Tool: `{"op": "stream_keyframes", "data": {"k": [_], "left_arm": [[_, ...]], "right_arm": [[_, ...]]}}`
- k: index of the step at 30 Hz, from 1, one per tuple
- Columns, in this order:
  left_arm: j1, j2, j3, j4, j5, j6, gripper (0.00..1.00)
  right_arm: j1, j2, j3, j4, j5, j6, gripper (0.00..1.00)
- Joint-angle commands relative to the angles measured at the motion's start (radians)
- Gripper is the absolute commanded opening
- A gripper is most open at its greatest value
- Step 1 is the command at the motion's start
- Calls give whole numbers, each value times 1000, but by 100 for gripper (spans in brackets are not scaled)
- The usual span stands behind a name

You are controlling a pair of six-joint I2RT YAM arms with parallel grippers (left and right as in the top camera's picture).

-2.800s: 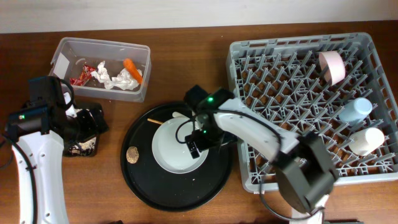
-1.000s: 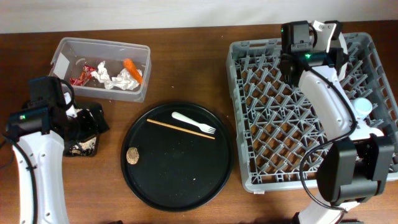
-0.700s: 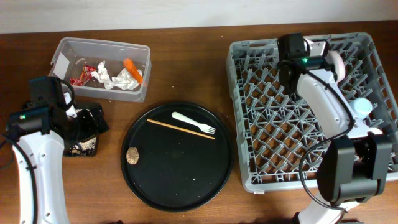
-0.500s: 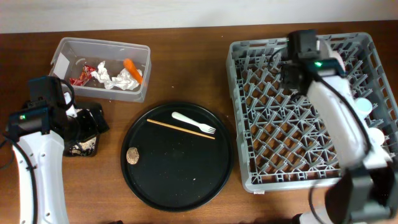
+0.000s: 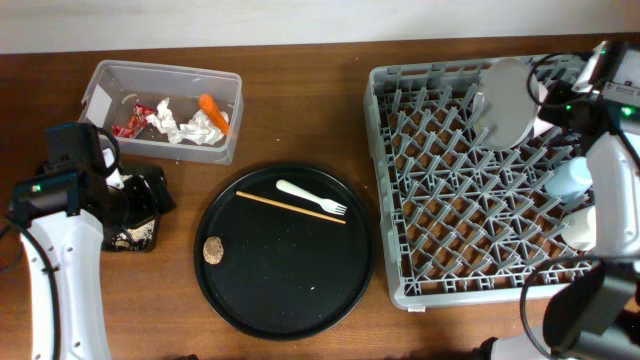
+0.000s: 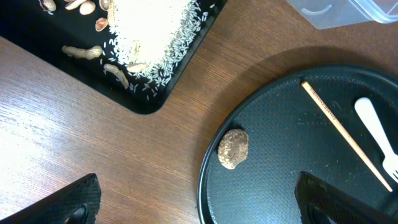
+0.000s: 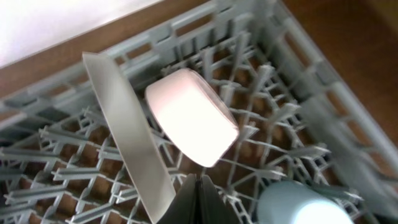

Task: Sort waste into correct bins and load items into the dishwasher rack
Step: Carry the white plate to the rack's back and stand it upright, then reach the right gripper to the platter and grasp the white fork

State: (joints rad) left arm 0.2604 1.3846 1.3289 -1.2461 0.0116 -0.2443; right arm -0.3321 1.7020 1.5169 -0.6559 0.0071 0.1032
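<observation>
The grey dishwasher rack (image 5: 480,200) holds a white plate (image 5: 505,100) on edge between pegs, a pink bowl (image 7: 189,115) just to the right of it, a pale blue cup (image 5: 568,178) and a white cup (image 5: 580,225). My right gripper (image 7: 200,186) hangs shut and empty above the rack's back right corner, beside the plate and bowl. My left gripper (image 6: 205,208) is open over the table next to the round tray's left rim. On that tray lie a white fork (image 5: 312,198), a wooden stick (image 5: 290,208) and a brown lump (image 6: 233,148).
The clear tub (image 5: 100,85) at back left holds tissues, a red wrapper and a carrot piece (image 5: 213,110). The shallow black tray (image 6: 161,78) with rice and peanuts lies under my left arm. The large round black tray (image 5: 290,290) sits mid-table.
The right arm has swung from the rack's back middle to its back right corner. The white plate now shows standing on edge in the rack. The left arm has not moved.
</observation>
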Motion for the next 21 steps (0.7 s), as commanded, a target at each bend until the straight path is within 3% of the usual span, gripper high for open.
{"op": "stream_keyframes", "data": {"k": [1, 5, 9, 13, 21], "left_arm": [[5, -11, -5, -4, 10, -10, 99], [5, -11, -5, -3, 10, -10, 99], [5, -11, -5, -3, 10, -10, 99], [5, -11, -5, -3, 10, -10, 99], [5, -11, -5, 0, 10, -10, 99]], "right_arm": [[5, 71, 0, 13, -328, -111, 4], [5, 72, 0, -81, -634, -254, 4], [5, 72, 0, -195, -768, -355, 4], [5, 72, 0, -340, -784, -466, 15], [13, -93, 5, -550, -697, -453, 37]]}}
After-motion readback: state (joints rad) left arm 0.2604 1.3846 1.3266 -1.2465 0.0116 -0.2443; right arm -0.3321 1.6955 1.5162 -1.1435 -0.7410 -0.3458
